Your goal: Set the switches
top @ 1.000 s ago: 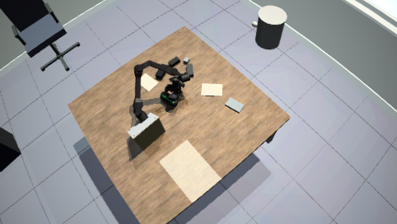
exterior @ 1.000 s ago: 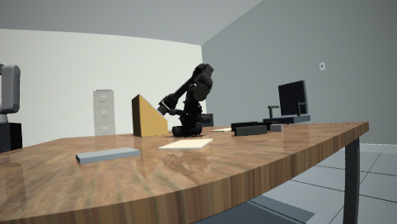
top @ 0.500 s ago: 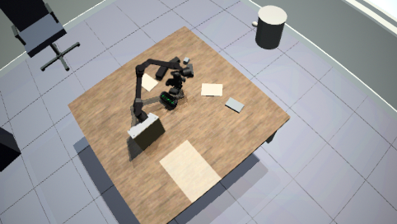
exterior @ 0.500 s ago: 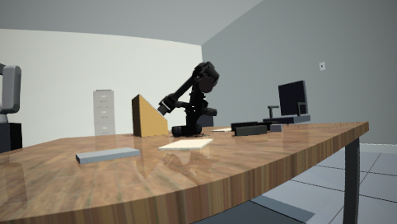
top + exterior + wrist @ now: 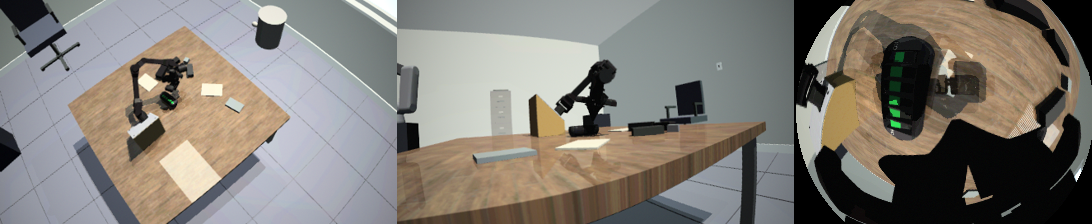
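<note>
The dark grey controller unit [image 5: 167, 101] [image 5: 576, 131] [image 5: 925, 75] lies on the bench with its switch side up. In the wrist view its six rocker switches run in a column, each with a green part at its left end. The first green patch and the lower three look bright; the second and third look dim. Exact rocker tilts are hard to tell. The label underneath is hidden. My gripper [image 5: 171, 87] [image 5: 594, 118] [image 5: 955, 123] is shut and empty. It hangs just above and beside the unit, and in the wrist view its dark fingers are right of the unit's lower end.
Dark modules [image 5: 189, 70] [image 5: 647, 130] and a small grey block [image 5: 186, 60] [image 5: 673, 128] lie beyond the arm. Cream sheets [image 5: 212, 90] [image 5: 583, 144], a grey-green slab [image 5: 235, 105] [image 5: 505, 155] and a large pale mat [image 5: 190, 170] are on the bench. A wedge-shaped block [image 5: 149, 133] [image 5: 548, 119] stands by the arm's base.
</note>
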Action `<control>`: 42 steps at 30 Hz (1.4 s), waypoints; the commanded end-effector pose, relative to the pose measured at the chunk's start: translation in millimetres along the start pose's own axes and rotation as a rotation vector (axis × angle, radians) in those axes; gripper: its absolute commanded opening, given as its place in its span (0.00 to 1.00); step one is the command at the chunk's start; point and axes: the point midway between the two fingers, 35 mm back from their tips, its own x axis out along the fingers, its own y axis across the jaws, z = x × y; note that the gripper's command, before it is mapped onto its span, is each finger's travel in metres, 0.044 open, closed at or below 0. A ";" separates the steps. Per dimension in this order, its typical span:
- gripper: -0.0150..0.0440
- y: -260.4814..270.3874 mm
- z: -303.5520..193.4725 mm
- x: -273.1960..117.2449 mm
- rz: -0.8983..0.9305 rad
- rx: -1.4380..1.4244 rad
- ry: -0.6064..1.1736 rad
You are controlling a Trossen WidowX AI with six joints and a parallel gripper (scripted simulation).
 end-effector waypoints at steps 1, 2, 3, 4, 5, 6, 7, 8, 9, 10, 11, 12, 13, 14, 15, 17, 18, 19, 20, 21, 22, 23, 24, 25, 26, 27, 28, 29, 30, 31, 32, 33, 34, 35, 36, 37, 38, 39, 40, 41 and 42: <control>0.25 11.1 14.4 -5.4 -0.064 0.050 0.011; 0.25 14.1 18.0 -6.1 -0.080 0.061 0.014; 0.25 17.2 21.6 -6.6 -0.096 0.072 0.016; 0.25 20.3 25.1 -6.9 -0.111 0.083 0.017; 0.25 23.6 28.6 -7.1 -0.127 0.093 0.019; 0.25 26.9 32.0 -7.2 -0.143 0.104 0.020; 0.25 30.4 35.4 -7.1 -0.158 0.114 0.021; 0.25 33.9 38.7 -6.9 -0.174 0.125 0.022; 0.25 37.4 42.0 -6.5 -0.189 0.135 0.022; 0.25 41.1 45.2 -6.0 -0.205 0.145 0.022; 0.25 44.8 48.3 -5.3 -0.220 0.155 0.021; 0.25 48.5 51.4 -4.5 -0.235 0.165 0.021; 0.25 52.4 54.4 -3.5 -0.251 0.175 0.020; 0.25 56.2 57.4 -2.4 -0.266 0.184 0.019; 0.25 60.2 60.2 -1.1 -0.281 0.194 0.017; 0.25 68.1 65.7 1.9 -0.311 0.212 0.013; 0.25 72.1 68.3 3.6 -0.326 0.222 0.011; 0.25 76.2 70.9 5.5 -0.341 0.231 0.008; 0.25 80.3 73.3 7.4 -0.355 0.239 0.005; 0.25 84.4 75.6 9.6 -0.370 0.248 0.002; 0.25 88.5 77.9 11.9 -0.384 0.257 -0.002; 0.25 92.6 80.0 14.3 -0.399 0.265 -0.005; 0.25 96.7 82.1 16.8 -0.413 0.273 -0.010; 0.25 100.8 84.0 19.5 -0.427 0.281 -0.014; 0.25 104.9 85.8 22.3 -0.441 0.289 -0.018; 0.25 109.1 87.5 25.3 -0.455 0.297 -0.023; 0.25 113.2 89.1 28.3 -0.469 0.305 -0.028; 0.25 116.5 90.4 30.9 -0.480 0.311 -0.032; 0.25 118.5 91.1 32.5 -0.487 0.315 -0.035; 0.25 119.1 91.3 33.1 -0.489 0.316 -0.036; 0.25 119.1 91.3 33.1 -0.489 0.316 -0.036; 0.25 119.1 91.3 33.1 -0.489 0.316 -0.036; 0.25 119.1 91.4 32.9 -0.489 0.316 -0.036; 0.25 119.1 91.8 32.6 -0.489 0.316 -0.036; 0.25 119.0 92.5 32.0 -0.489 0.316 -0.036; 0.25 119.0 92.9 31.6 -0.489 0.316 -0.036; 0.25 118.9 93.0 31.5 -0.489 0.316 -0.036; 0.25 118.9 93.0 31.5 -0.489 0.316 -0.036; 0.25 118.9 93.0 31.5 -0.489 0.316 -0.036; 0.25 118.9 93.0 31.5 -0.489 0.316 -0.036; 0.25 117.8 92.0 30.6 -0.486 0.310 -0.031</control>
